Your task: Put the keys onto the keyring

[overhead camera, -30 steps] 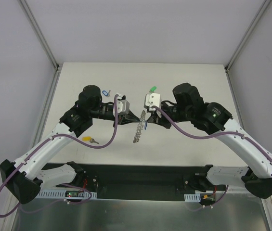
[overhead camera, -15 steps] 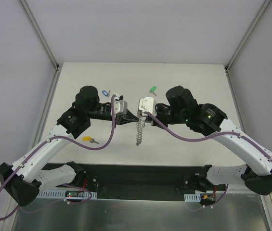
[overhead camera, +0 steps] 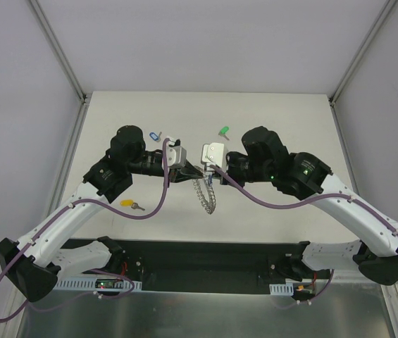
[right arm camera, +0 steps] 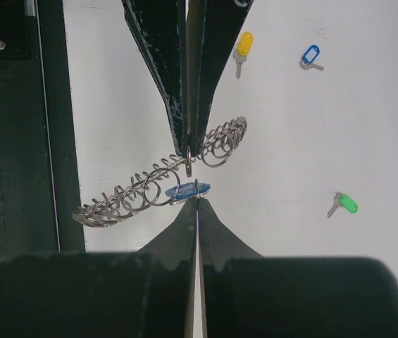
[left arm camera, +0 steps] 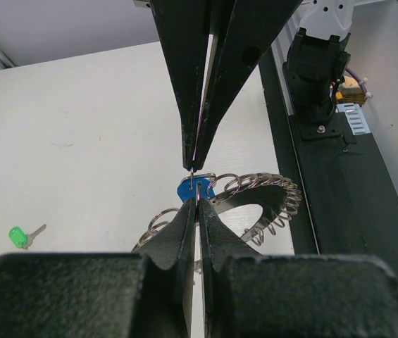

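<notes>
Over matte white table (overhead camera: 290, 120) | wire-looped metal keyring (right arm camera: 135, 193) | blue plastic-headed key (right arm camera: 187, 190)

The right gripper (overhead camera: 206, 172) moved leftward and the keyring (overhead camera: 205, 195) swung.

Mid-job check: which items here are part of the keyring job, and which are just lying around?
In use: keyring, held by left pincer; blue key, held by right pincer.
Lying loose, yet to thread: green key, yellow key, pale-blue key.

One white tabletop (overhead camera: 290, 113) at frame centre, pale grey panel walls (overhead camera: 206, 42) above and beside, metal corner posts (overhead camera: 56, 48), evenly lit.
</notes>
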Controlling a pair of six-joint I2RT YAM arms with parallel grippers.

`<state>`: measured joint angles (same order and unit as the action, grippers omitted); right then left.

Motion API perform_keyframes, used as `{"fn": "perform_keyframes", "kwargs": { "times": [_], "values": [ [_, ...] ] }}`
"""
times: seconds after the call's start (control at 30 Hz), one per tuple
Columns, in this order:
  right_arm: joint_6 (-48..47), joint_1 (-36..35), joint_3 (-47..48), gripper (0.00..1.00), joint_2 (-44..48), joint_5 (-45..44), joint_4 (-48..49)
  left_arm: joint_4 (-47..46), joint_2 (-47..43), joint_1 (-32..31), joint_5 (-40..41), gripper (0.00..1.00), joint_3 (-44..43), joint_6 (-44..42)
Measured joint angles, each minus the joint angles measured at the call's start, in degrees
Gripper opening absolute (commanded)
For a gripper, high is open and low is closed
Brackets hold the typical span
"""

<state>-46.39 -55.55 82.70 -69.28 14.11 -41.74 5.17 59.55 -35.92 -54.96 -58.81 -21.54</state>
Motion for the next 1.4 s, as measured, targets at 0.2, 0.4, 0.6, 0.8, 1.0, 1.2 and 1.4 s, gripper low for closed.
{"fn": "perform_keyframes", "kwargs": {
  "times": [0.2, 0.4, 0.6, 0.8, 1.0, 1.2, 1.4],
  "values": [
    [-0.15, -0.22, 0.00, 0.01, 0.02, 0.02, 1.07, 0.00, 0.02, 0.00, 0.02, 0.00, 0.00, 0.13],
    [-0.17, -0.31, 0.00, 0.01, 0.20, 0.02, 1.60, -0.02, 0.02, 0.00, 0.26, 0.00, 0.00, 0.17],
    [-0.15, -0.37, 0.00, 0.01, 0.55, -0.24, 1.57, 0.00, 0.02, 0.00, 2.12, 0.00, 0.00, 0.39],
    [-0.20, -0.44, 0.00, 0.01, 1.09, -0.39, 1.55, -0.04, 0.02, 0.02, 3.37, 0.00, 0.00, 0.39],
    [-0.63, -0.52, 0.00, 0.01, 1.18, -0.90, 1.55, -0.07, 0.07, 0.02, 3.37, 0.00, -0.02, 0.39],
    [-1.01, -0.52, 0.00, 0.01, 1.18, -1.60, 1.57, -0.11, 0.35, 0.00, 2.95, 0.00, -0.37, 0.44],
    [-1.09, -0.52, 0.00, 0.01, 1.01, -1.62, 1.57, -0.11, 0.50, 0.00, 2.95, 0.00, -0.57, 0.48]
  ]
}}
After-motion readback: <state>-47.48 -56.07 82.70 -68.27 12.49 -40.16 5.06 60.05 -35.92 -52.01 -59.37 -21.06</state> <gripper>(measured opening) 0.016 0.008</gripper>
